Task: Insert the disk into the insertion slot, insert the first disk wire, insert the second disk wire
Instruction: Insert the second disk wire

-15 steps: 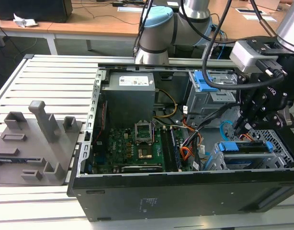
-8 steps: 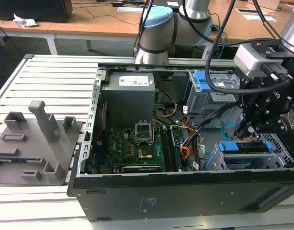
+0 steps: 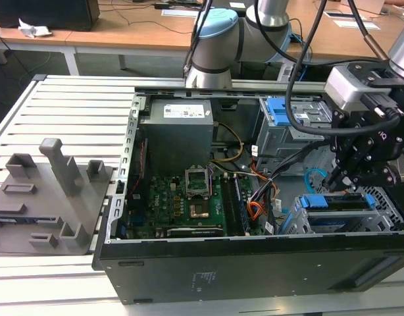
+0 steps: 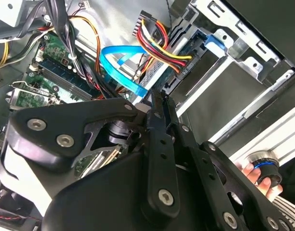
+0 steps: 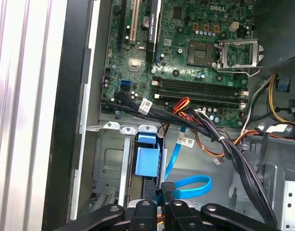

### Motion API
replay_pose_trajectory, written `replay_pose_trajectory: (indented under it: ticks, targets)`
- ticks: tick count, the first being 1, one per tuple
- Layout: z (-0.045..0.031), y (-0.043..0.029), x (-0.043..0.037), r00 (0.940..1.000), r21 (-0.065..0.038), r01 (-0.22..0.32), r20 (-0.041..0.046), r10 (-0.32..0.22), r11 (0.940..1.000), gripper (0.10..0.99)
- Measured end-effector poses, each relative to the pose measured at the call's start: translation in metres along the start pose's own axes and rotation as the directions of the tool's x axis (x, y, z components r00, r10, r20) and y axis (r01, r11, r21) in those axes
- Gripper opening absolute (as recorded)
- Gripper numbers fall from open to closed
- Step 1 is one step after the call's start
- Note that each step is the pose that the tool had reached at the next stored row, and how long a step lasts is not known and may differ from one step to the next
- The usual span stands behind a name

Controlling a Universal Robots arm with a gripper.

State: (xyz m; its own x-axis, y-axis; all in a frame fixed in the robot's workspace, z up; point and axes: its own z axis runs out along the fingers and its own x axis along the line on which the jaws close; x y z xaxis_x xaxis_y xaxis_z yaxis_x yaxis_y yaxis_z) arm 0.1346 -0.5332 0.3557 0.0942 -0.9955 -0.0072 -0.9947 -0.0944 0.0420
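The disk (image 3: 337,202) in its blue carrier lies seated in the insertion slot (image 3: 295,222), the grey cage at the case's near corner on the exterior view's right. My gripper (image 3: 339,179) hangs just above the disk's inner end. In both wrist views the gripper (image 4: 163,98) (image 5: 161,204) is shut on the dark plug of the second disk wire (image 5: 191,186), whose light blue loop (image 4: 119,67) curls away from the fingers. The first disk wire (image 4: 159,45), red, yellow and black strands, ends in a black plug (image 4: 179,72) pressed against the disk's edge.
A taller grey bay with a blue latch (image 3: 281,112) stands behind the cage. Dark cable bundles (image 5: 224,144) cross beside the motherboard (image 3: 189,197). A grey fixture plate (image 3: 44,197) lies at the exterior view's left. A hand (image 4: 257,174) shows outside the case.
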Motion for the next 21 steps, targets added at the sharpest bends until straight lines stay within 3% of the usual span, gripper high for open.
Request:
replay_pose_trajectory:
  ticks: [14, 21]
  targets:
    - [0.0105, -0.0132, 0.0061, 0.9994, 0.000, -0.035, 0.0017, 0.035, 0.9994, 0.161]
    - [0.0165, -0.0143, 0.0069, 0.9992, 0.000, -0.039, 0.0039, 0.039, 0.9992, 0.161]
